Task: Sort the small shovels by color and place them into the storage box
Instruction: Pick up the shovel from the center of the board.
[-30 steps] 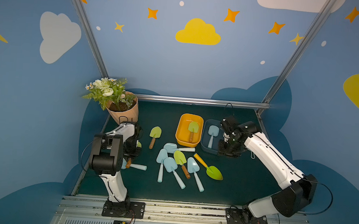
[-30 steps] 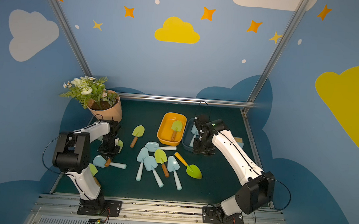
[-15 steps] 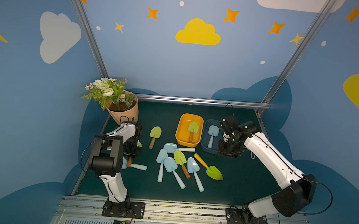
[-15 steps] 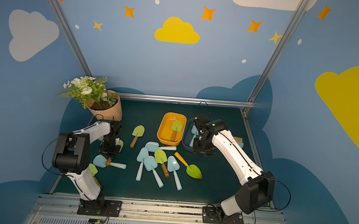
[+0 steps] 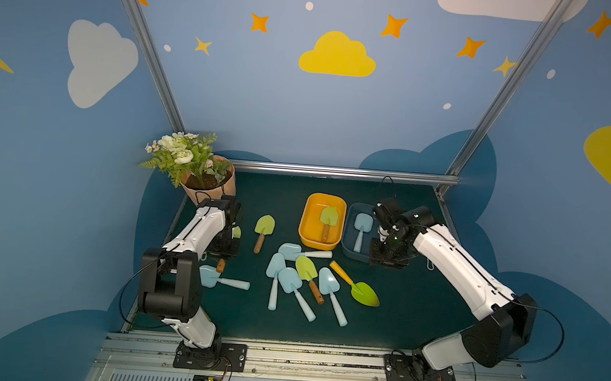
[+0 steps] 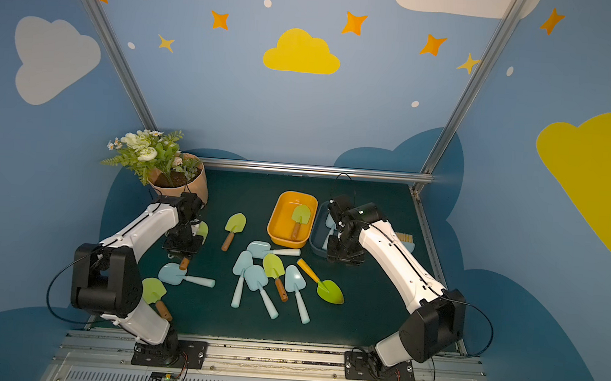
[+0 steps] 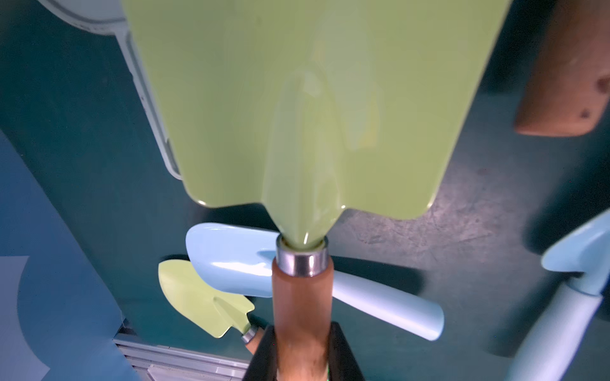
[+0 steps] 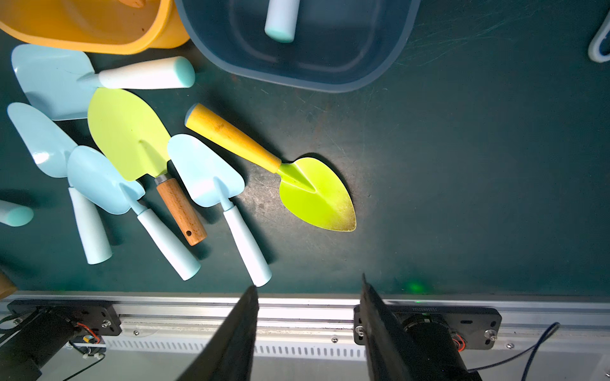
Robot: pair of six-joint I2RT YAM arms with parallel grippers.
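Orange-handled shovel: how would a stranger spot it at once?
Find the orange box on the dark green table. In the cluster of shovels before it, the orange-handled shovel lies nearest the right arm. Only its handle is orange, and its green blade is pointed and leaf-shaped.

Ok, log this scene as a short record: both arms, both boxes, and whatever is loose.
left fingers: shut on the held shovel, green, gripped by its wooden handle
right fingers: open, empty, near the blue box
orange box: one green shovel
blue box: one blue shovel
loose shovels: five blue, four green, on the mat
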